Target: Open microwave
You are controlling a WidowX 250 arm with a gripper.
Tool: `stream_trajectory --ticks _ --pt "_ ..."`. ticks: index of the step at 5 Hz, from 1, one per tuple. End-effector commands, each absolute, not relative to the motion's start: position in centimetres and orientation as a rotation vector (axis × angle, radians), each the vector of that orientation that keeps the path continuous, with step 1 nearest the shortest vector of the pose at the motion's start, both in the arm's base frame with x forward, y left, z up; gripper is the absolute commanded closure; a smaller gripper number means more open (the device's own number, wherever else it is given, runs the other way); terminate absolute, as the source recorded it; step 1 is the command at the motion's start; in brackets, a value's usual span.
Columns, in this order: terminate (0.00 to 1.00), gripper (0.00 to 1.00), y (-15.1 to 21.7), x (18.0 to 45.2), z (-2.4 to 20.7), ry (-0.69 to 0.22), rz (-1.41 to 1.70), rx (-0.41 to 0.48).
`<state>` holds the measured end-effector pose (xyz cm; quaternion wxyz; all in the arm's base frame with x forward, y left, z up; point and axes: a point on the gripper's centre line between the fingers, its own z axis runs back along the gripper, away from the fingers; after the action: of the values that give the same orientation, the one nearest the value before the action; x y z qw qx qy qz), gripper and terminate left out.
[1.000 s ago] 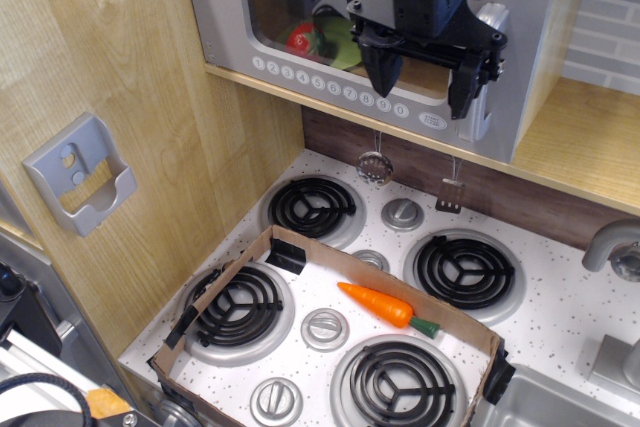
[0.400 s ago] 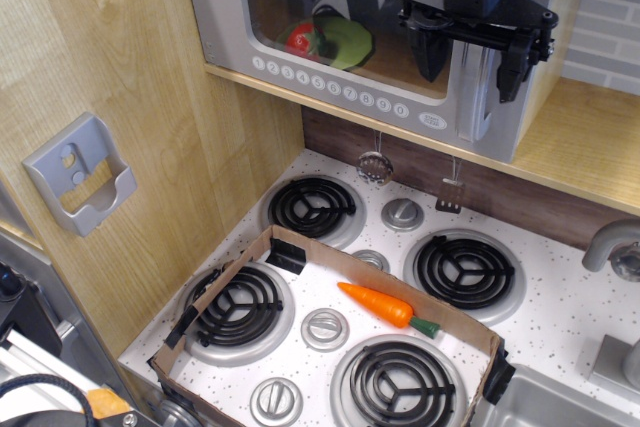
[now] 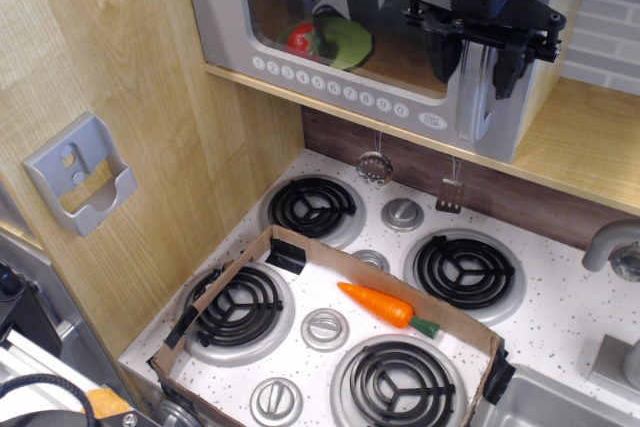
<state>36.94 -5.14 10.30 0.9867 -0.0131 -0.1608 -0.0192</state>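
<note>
The silver-grey microwave (image 3: 225, 7) sits on the wooden shelf at the top, its clear window door shut. Red and green toy food shows inside. A row of round white number buttons (image 3: 330, 85) runs under the window. The chunky vertical silver handle (image 3: 474, 97) is at the door's right edge. My black gripper (image 3: 476, 69) hangs in front of the handle's upper part, open, with one finger (image 3: 441, 59) to the left of the handle and the other to the right.
A small grey wall bracket (image 3: 80, 175) is on the left wooden panel. Below is a toy stove with black burners (image 3: 311, 206), a cardboard tray edge (image 3: 300, 247), and an orange carrot (image 3: 383, 307). A spoon and a spatula hang under the shelf. A faucet (image 3: 612, 247) is at right.
My gripper has moved right from in front of the window to the handle, and now straddles it. The door has not moved.
</note>
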Motion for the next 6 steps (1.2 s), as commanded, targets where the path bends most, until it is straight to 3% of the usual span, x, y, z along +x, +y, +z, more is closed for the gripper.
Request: stream_trajectory --ticks 1,3,4,5,6 --pt "0.00 1.00 -5.1 35.6 11.7 -0.400 -0.006 0.009" --pt "0.00 1.00 -4.4 31.3 11.0 -0.342 0.137 0.009" --pt "0.00 0.00 -3.9 27.8 10.4 -0.305 0.211 0.036" --pt "0.00 0.00 -4.7 24.2 9.7 -0.262 0.359 0.039" --pt "0.00 0.00 -6.9 22.9 9.0 -0.272 0.385 0.029"
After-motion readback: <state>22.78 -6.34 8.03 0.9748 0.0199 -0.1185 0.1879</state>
